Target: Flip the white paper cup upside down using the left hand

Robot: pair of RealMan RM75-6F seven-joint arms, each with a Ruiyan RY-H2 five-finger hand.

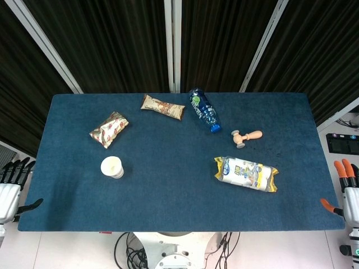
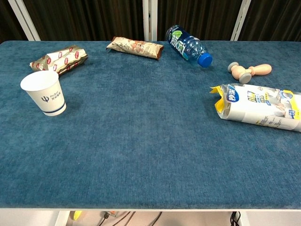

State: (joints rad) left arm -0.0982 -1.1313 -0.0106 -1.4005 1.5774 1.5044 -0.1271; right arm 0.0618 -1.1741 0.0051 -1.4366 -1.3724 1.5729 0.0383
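Observation:
The white paper cup (image 1: 112,167) stands upright, mouth up, on the left part of the blue table (image 1: 168,185); the chest view shows the cup (image 2: 45,92) with a blue logo and band. My left hand (image 1: 12,188) hangs off the table's left edge, fingers apart, holding nothing, well left of the cup. Off the right edge my right hand (image 1: 346,193) is also empty with its orange-tipped fingers spread. Neither hand shows in the chest view.
A gold snack pack (image 1: 109,129) lies behind the cup. A brown snack bar (image 1: 162,106), a blue water bottle (image 1: 204,110) on its side, a wooden massage roller (image 1: 245,137) and a yellow-white tissue pack (image 1: 245,174) lie further right.

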